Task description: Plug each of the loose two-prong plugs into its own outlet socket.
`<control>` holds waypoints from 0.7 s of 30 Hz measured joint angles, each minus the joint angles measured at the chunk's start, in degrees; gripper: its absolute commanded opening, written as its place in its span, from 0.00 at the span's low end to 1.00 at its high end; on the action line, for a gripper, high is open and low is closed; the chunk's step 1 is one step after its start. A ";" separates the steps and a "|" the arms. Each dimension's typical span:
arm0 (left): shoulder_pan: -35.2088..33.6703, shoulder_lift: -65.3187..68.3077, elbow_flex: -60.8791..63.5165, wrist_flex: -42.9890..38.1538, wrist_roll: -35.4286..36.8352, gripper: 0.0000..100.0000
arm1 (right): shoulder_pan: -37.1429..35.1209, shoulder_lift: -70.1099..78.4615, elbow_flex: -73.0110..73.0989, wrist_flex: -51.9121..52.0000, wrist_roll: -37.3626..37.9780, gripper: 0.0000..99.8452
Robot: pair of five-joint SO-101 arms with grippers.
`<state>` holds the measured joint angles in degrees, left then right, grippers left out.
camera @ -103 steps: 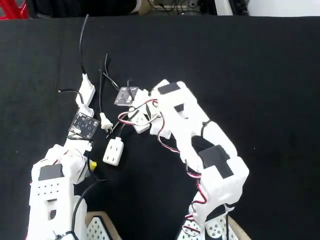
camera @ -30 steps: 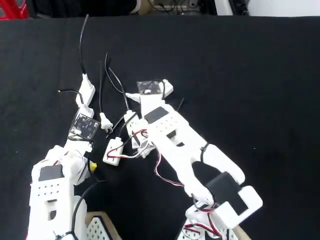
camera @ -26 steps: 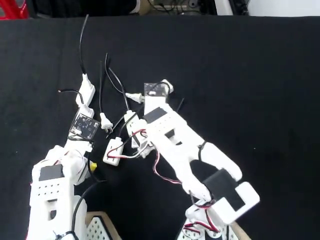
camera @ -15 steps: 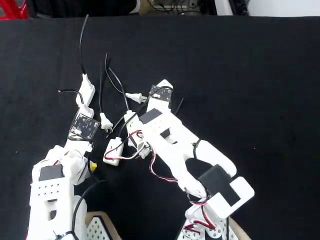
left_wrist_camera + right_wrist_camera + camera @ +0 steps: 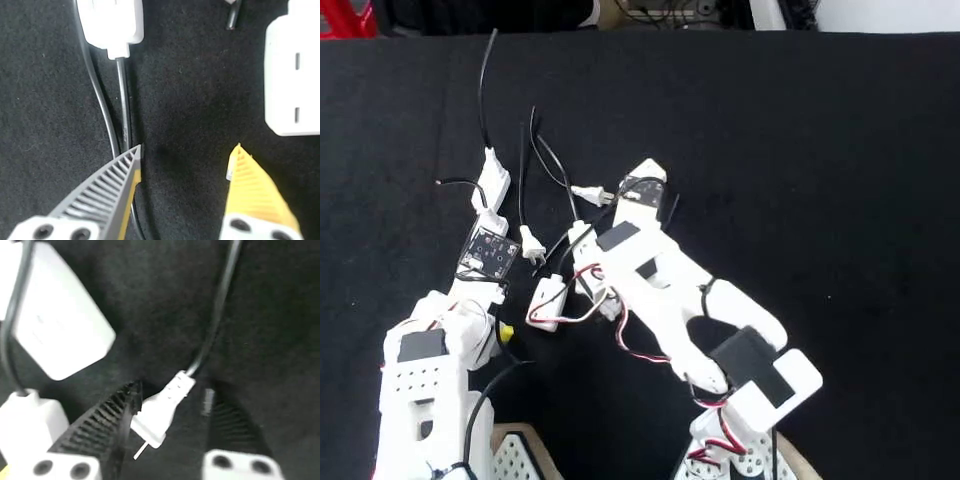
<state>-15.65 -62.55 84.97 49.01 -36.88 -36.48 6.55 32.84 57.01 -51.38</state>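
The right gripper (image 5: pixel 172 388) sits low over the black table (image 5: pixel 840 150) with its jaws apart. A white two-prong plug (image 5: pixel 161 412) lies on the cloth between its dark fingers (image 5: pixel 100 430). One finger is close against the plug's side and the other stands off across a gap; whether either touches it cannot be told. The plug's prongs point toward the gripper's base, and its black cord (image 5: pixel 216 315) runs away from the gripper. A white outlet block (image 5: pixel 55 325) lies just beside that gripper. In the high view a second plug (image 5: pixel 531 245) lies loose between the two arms, near a white outlet socket (image 5: pixel 548 300). The left gripper (image 5: pixel 187 147) has its jaws wide apart over the cloth. Its grey finger tip is at a black cable (image 5: pixel 122 120), and a slotted outlet (image 5: pixel 295 75) lies near its yellow finger without touching it.
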 measured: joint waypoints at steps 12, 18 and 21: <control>0.00 0.00 0.00 0.00 0.00 0.27 | 4.31 0.09 -2.90 7.56 6.42 0.01; 0.00 0.00 0.00 0.00 0.00 0.27 | 7.74 0.09 -11.78 18.64 16.62 0.01; 0.00 0.00 0.00 0.00 0.00 0.27 | 10.20 0.18 -17.58 23.03 21.98 0.01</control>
<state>-15.65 -62.55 84.97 49.01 -36.88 -26.29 6.73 15.25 80.04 -29.41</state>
